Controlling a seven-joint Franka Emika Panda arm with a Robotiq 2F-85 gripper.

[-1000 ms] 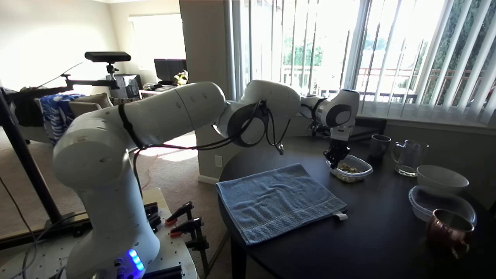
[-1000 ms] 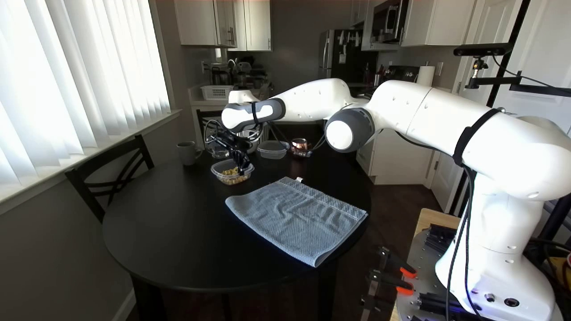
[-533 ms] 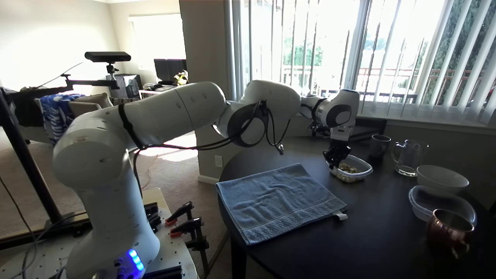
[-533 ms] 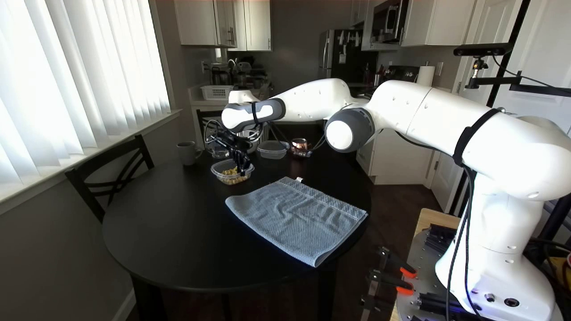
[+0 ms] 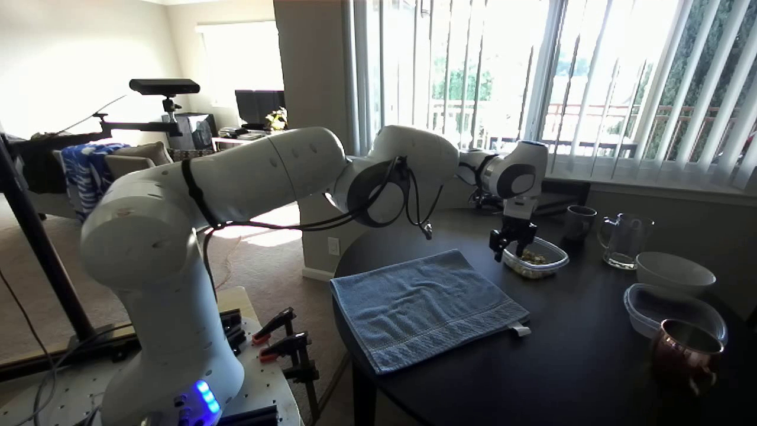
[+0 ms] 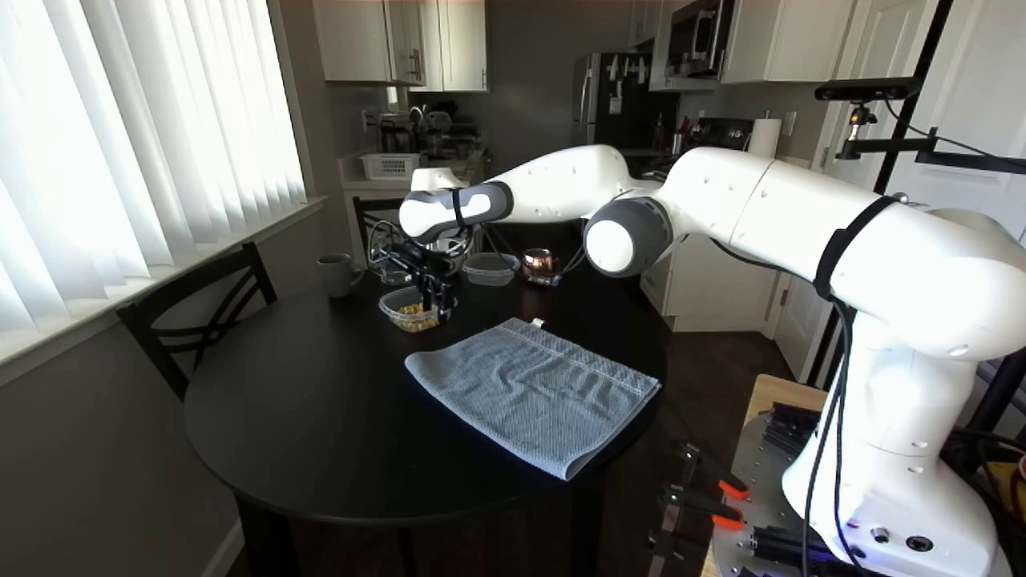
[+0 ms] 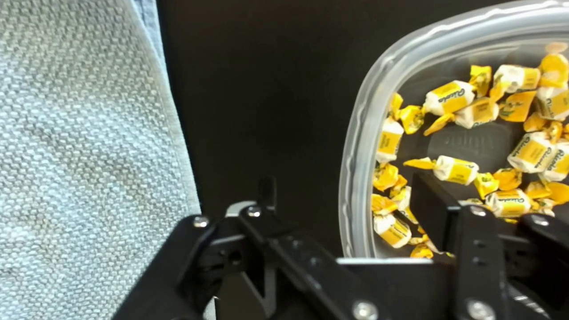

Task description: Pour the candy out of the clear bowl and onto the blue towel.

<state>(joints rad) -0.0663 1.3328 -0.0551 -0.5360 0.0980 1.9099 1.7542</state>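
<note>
Candy [image 7: 455, 170] wrapped in yellow-and-white lies inside the clear bowl [image 7: 362, 146].

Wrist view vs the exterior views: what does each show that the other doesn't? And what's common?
Wrist view only: legible lettering on some of the candy, reading "Ricola".

Exterior only: in both exterior views, the full outline of the blue towel and its white tag, plus the grey mug, the copper mug and the white robot arm.

Shared: the gripper with its fingers apart at the edge of the clear bowl, candy in the bowl, part of the towel, and the dark table.
</note>
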